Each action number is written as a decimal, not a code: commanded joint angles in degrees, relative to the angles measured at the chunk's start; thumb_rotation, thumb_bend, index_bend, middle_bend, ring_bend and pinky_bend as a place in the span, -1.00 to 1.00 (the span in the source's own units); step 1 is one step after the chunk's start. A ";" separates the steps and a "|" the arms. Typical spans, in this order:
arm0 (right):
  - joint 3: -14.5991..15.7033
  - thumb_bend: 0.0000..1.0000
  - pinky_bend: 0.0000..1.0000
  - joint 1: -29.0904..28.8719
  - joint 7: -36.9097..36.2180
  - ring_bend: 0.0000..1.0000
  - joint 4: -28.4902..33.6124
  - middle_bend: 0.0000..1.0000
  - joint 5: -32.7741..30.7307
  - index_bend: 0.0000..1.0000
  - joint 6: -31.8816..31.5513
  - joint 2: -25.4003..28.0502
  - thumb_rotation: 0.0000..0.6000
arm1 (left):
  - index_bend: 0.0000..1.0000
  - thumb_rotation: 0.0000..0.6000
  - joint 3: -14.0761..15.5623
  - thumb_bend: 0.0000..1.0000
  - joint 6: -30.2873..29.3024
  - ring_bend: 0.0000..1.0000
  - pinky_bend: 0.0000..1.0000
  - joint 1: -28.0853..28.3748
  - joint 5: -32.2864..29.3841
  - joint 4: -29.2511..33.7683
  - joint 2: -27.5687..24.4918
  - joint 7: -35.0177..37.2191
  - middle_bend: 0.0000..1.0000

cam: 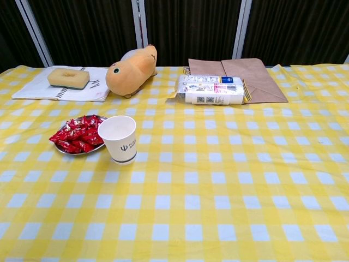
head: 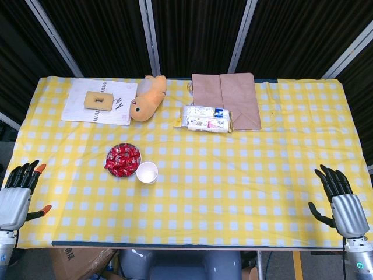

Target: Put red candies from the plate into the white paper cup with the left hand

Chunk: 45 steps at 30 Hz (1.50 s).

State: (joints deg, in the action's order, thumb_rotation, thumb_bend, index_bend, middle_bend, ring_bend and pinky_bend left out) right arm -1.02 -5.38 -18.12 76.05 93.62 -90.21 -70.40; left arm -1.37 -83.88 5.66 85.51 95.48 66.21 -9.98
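A yellow-and-white checked table (head: 233,192) fills both views, and nothing of the task looks begun: judging by the heaped plate and the apparently bare white paper cup, this is the start, with the first reach not yet made.

At the far edge lie a brown paper bag (head: 226,96) and, to its left, an open notebook (head: 99,100) with a tan sponge-like block (head: 98,100) on it. Between them lies a yellow plush toy (head: 147,98), and a white plastic-wrapped packet (head: 207,118) lies on the near end of the bag.

The left hand (head: 16,195) rests off the near left corner of the table, fingers straight and slightly apart, holding nothing. The right hand (head: 341,201) sits at the near right edge, fingers likewise extended and parted, also holding nothing. Neither shows in the chest view.

The plate (head: 108,155) sits left of centre, piled with red candies (head: 122,160). The white paper cup (head: 147,172) stands upright just beside the plate, at its near right, touching it or nearly so; I cannot tell which.

The candies lie well apart from the left hand, farther in and to its right. The next move, as I judge it, calls for the left arm to travel over the plate and pinch a wrapped candy off the pile, then shift slightly right to drop it into the cup.
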 commanded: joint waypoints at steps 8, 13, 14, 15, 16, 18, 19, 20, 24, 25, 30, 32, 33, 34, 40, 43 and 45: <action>0.21 -0.15 -1.00 0.24 -0.40 -1.00 0.16 -1.00 0.30 -1.00 -0.46 0.21 1.00 | -1.00 1.00 0.04 -0.79 0.20 -1.00 -1.00 0.13 0.00 -0.03 0.09 -0.69 -1.00; 0.35 -0.15 -1.00 0.22 -0.32 -1.00 0.18 -1.00 0.36 -1.00 -0.23 0.20 1.00 | -1.00 1.00 -0.09 -0.79 1.64 -1.00 -1.00 0.66 -1.01 0.32 0.06 -1.10 -1.00; 0.38 -0.15 -1.00 0.22 -0.33 -1.00 0.20 -1.00 0.35 -1.00 -0.18 0.22 1.00 | -1.00 1.00 -0.16 -0.79 2.00 -1.00 -1.00 0.87 -1.17 0.48 0.05 -1.31 -1.00; 0.40 -0.15 -1.00 0.23 -0.36 -1.00 0.23 -1.00 0.34 -1.00 -0.16 0.24 1.00 | -1.00 1.00 -0.19 -0.79 2.28 -1.00 -1.00 1.04 -1.27 0.56 0.01 -1.60 -1.00; 0.39 -0.15 -1.00 0.26 -0.46 -1.00 0.31 -1.00 0.32 -1.00 -0.20 0.29 1.00 | -1.00 1.00 -0.27 -0.79 2.77 -1.00 -1.00 1.34 -1.50 0.74 -0.07 -2.24 -1.00; 0.37 -0.15 -1.00 0.30 -0.74 -1.00 0.37 -1.00 0.28 -1.00 -0.28 0.34 1.00 | -1.00 1.00 -0.59 -0.79 3.91 -1.00 -1.00 2.06 -2.20 1.43 -0.20 -3.60 -1.00; 0.32 -0.15 -1.00 0.27 -0.84 -1.00 0.42 -1.00 0.30 -1.00 -0.33 0.40 1.00 | -1.00 1.00 -0.80 -0.79 4.61 -1.00 -1.00 2.48 -2.68 1.93 -0.30 -4.21 -1.00; 0.33 -0.15 -1.00 0.25 -0.95 -1.00 0.49 -1.00 0.26 -1.00 -0.23 0.45 1.00 | -1.00 1.00 -1.01 -0.79 5.42 -1.00 -1.00 2.96 -3.25 2.53 -0.47 -4.91 -1.00; 0.43 -0.15 -1.00 0.21 -1.59 -1.00 0.51 -1.00 0.09 -1.00 0.17 0.62 1.00 | -1.00 1.00 -2.37 -0.79 8.30 -1.00 -1.00 5.19 -5.51 4.73 -0.92 -7.95 -1.00; 0.40 -0.15 -1.00 0.16 -1.85 -1.00 0.59 -1.00 0.04 -1.00 0.26 0.69 1.00 | -1.00 1.00 -2.81 -0.78 9.13 -0.98 -1.00 5.90 -6.20 5.28 -0.94 -8.88 -1.00; 0.37 -0.15 -1.00 0.06 -2.73 -1.00 0.82 -1.00 0.06 -1.00 0.34 0.96 1.00 | -0.99 1.00 -5.71 -0.76 14.13 -0.24 -0.44 10.95 -10.77 6.84 0.48 -15.80 -0.93; 0.45 -0.15 -1.00 0.04 -2.99 -1.00 0.95 -1.00 -0.05 -1.00 0.60 1.08 1.00 | -0.95 1.00 -6.62 -0.75 15.35 0.23 0.09 12.74 -11.96 6.63 1.69 -18.21 -0.77; 0.45 -0.15 -1.00 0.02 -3.18 -1.00 1.05 -1.00 -0.10 -1.00 0.69 1.17 1.00 | -0.94 1.00 -7.14 -0.75 15.99 0.38 0.24 13.75 -12.68 6.35 2.51 -19.40 -0.73; 0.42 -0.15 -1.00 0.01 -3.33 -1.00 1.08 -1.00 -0.15 -1.00 0.71 1.23 1.00 | -0.93 1.00 -7.56 -0.75 16.54 0.56 0.42 14.66 -13.33 6.01 3.28 -20.45 -0.70; 0.21 -0.15 -1.00 -0.01 -4.43 -1.00 1.21 -1.00 -0.57 -1.00 0.84 1.55 1.00 | -0.84 1.00 -8.83 -0.75 20.81 0.72 0.66 19.61 -17.64 3.28 7.72 -25.42 -0.60; 0.18 -0.15 -1.00 -0.04 -5.00 -1.00 1.26 -1.00 -0.65 -1.00 0.94 1.71 1.00 | -0.77 1.00 -9.15 -0.75 22.57 0.85 0.75 21.82 -20.21 1.31 9.90 -27.49 -0.56; 0.16 -0.15 -1.00 -0.03 -5.34 -1.00 1.28 -1.00 -0.71 -1.00 0.96 1.79 1.00 | -0.70 1.00 -9.29 -0.75 23.90 0.89 0.77 23.13 -22.26 0.39 10.98 -28.47 -0.57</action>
State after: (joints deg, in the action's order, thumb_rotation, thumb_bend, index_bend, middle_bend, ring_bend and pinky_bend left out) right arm -0.84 -5.41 -23.37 77.32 92.94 -89.27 -68.65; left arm -10.30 -61.46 27.29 65.13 97.11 75.82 -37.23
